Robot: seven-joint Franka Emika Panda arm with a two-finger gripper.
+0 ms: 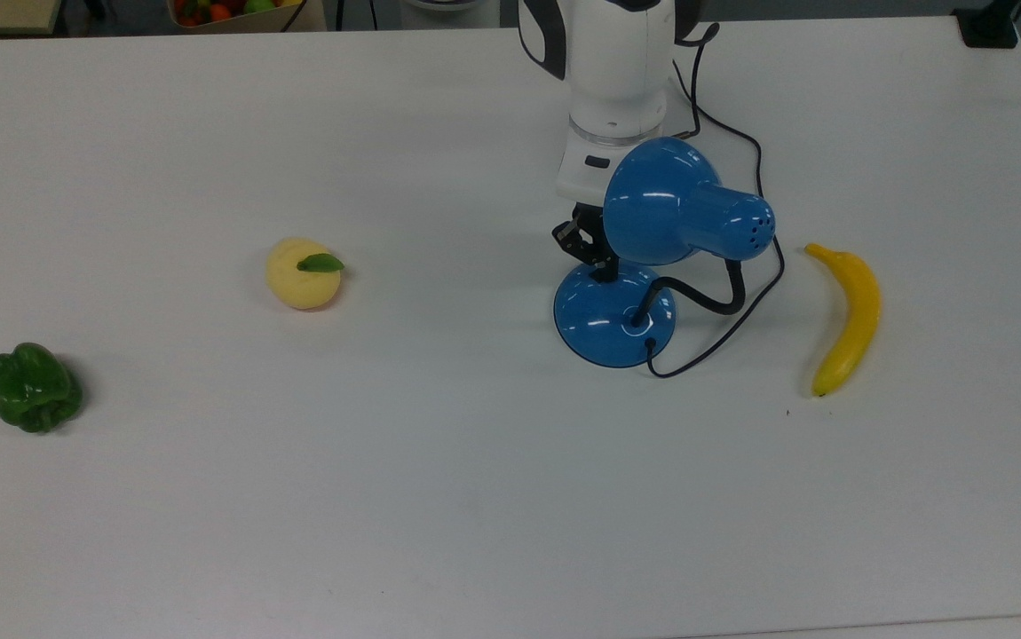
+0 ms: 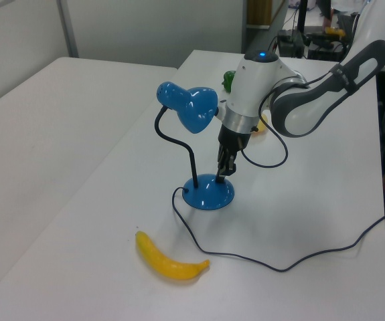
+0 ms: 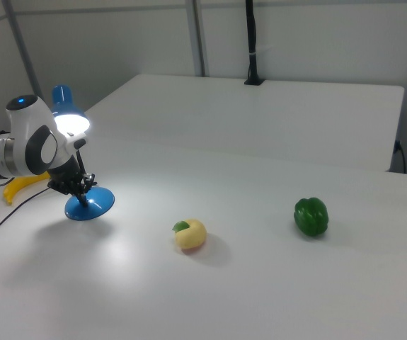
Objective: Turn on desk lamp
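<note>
Top view: the white table carries the desk lamp toward its far edge, shade lit in the right view. On the lamp's base rests the gripper, fingers drawn together, grasping nothing. Nearby lies a banana; a green pepper sits well apart; a yellow fruit lies between.
</note>
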